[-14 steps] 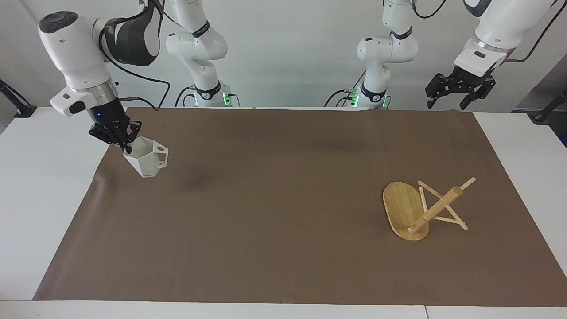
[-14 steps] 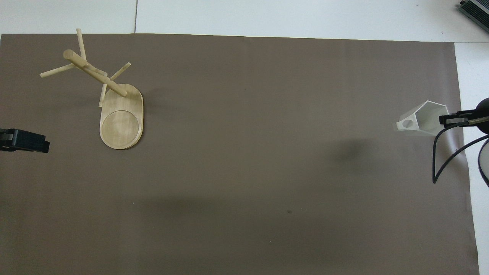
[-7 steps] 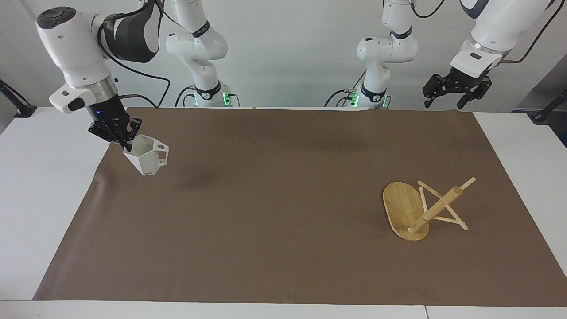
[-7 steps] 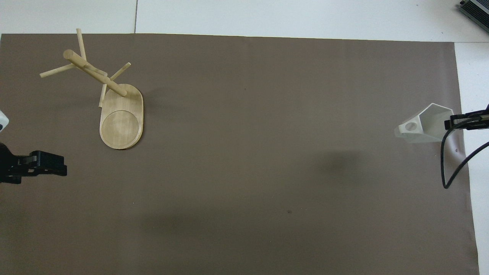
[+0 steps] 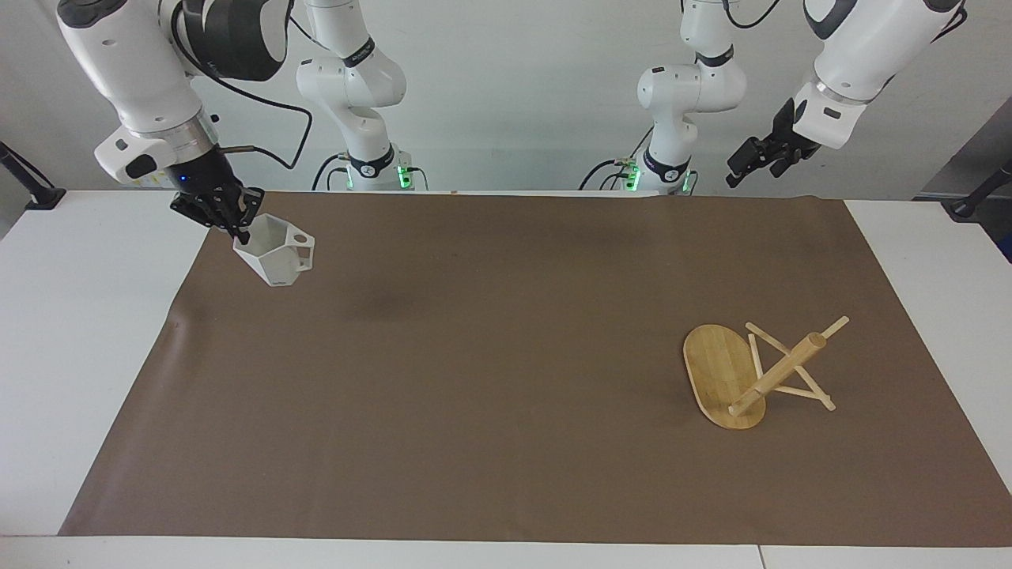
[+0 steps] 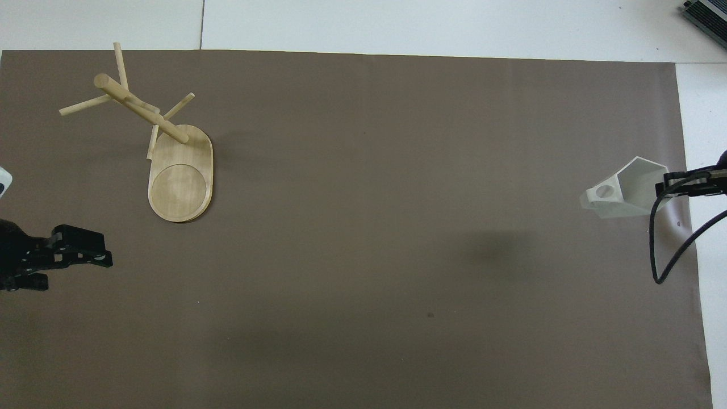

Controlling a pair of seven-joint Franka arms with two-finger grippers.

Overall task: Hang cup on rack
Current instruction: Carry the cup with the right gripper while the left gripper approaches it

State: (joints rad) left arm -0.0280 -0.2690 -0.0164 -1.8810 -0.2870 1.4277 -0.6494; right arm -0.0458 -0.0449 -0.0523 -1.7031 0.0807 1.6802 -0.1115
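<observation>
Brown mat (image 5: 506,379) bare between raised cup (image 5: 275,251) and upright rack (image 5: 751,375).

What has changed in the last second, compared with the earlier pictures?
The right gripper, shut on the cup at its rim, has lifted it higher. The left gripper, open and empty, has swung above the mat's edge. The rack stays upright on the mat.

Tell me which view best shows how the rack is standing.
The facing view: the rack is seen standing upright, base flat, pole rising up off the mat. The overhead view shows its oval base face and crossing pegs but shows its height less well.
</observation>
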